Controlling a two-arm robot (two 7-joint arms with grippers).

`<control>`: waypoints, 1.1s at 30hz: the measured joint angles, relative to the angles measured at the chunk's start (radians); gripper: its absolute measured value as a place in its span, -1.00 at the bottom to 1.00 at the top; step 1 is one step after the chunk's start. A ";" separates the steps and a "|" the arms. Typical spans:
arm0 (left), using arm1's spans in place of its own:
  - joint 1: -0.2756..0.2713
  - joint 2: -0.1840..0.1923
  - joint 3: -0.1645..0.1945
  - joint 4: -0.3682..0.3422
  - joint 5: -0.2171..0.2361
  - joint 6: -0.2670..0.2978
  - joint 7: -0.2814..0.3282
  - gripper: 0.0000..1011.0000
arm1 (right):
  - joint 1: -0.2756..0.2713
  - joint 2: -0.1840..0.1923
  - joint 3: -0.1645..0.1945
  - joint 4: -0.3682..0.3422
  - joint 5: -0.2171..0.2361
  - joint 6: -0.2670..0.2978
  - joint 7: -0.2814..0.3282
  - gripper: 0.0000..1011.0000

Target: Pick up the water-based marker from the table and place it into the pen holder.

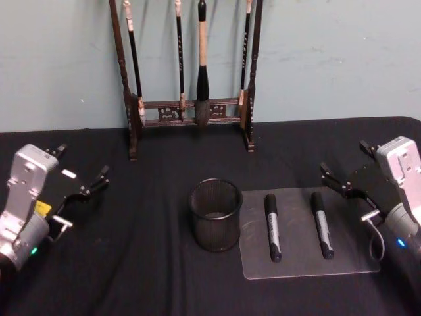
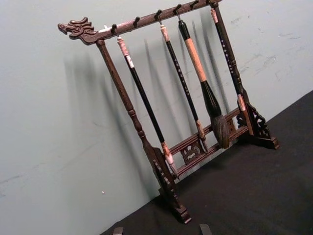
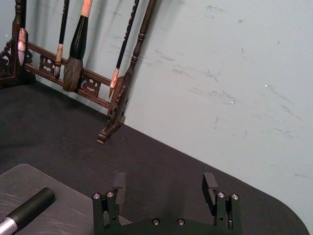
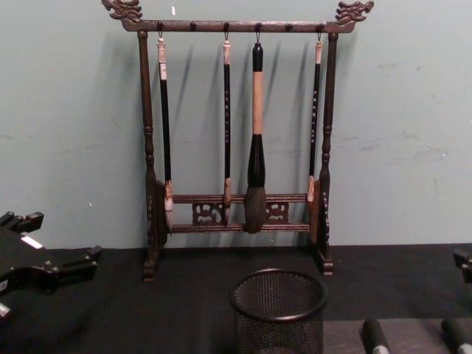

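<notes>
1. Bench [image 1: 151,276], covered in black cloth, fills the lower half of the head view and runs back to a pale green wall [image 1: 329,59].
2. At the top centre of that view a dark wooden brush rack [image 4: 206,26] with carved dragon ends stands on the bench against the wall. Four brushes hang from it, the thickest brush [image 4: 256,169] third from the left in the chest view.
3. A grey mat [image 1: 299,263] lies flat at lower right of centre in the head view.
4. The left gripper [image 1: 83,160] sits at the left edge of the head view, above the cloth and well apart from the mat. Its fingers are spread wide and hold nothing.
5. The right gripper [image 1: 343,157] sits at the right edge, near the mat's far right corner. Its fingers are also spread wide and hold nothing.
6. The pen holder [image 1: 214,234], a round black mesh cup, stands upright at centre, just beside the mat's left edge.
7. The water-based marker [image 1: 272,227] lies on the mat just right of the pen holder, black cap pointing toward the rack.
8. A second marker [image 1: 321,224] that looks the same lies parallel to it, further right on the mat. The two do not touch.
</notes>
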State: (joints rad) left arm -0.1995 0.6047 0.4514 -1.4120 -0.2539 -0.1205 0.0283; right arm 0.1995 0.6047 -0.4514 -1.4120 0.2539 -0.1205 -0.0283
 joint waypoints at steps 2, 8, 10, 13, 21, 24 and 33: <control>0.000 0.000 0.000 0.000 0.000 0.000 0.000 1.00 | 0.000 0.000 0.000 0.000 0.000 0.000 0.000 0.98; 0.000 0.000 0.000 0.000 0.000 0.000 0.000 1.00 | 0.000 0.000 0.000 0.000 0.000 0.000 0.000 0.98; 0.000 0.000 0.000 0.000 0.000 0.000 0.000 1.00 | 0.000 0.000 0.000 0.000 0.000 0.000 0.000 0.98; 0.000 0.000 0.000 0.000 0.000 0.000 0.000 1.00 | 0.000 0.000 0.000 0.000 0.000 0.000 0.000 0.98; 0.000 0.000 0.000 0.000 0.000 0.000 0.000 1.00 | 0.000 0.000 0.000 0.000 0.000 0.000 0.000 0.98; 0.000 0.000 0.000 0.000 0.000 0.000 0.000 1.00 | 0.000 0.000 0.000 0.000 0.000 0.000 0.000 0.98; 0.000 0.000 0.000 0.000 0.000 0.000 0.000 1.00 | 0.000 0.000 0.000 0.000 0.000 0.000 0.000 0.98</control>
State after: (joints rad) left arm -0.1995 0.6047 0.4514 -1.4120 -0.2539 -0.1205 0.0283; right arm 0.1995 0.6047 -0.4513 -1.4120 0.2539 -0.1205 -0.0283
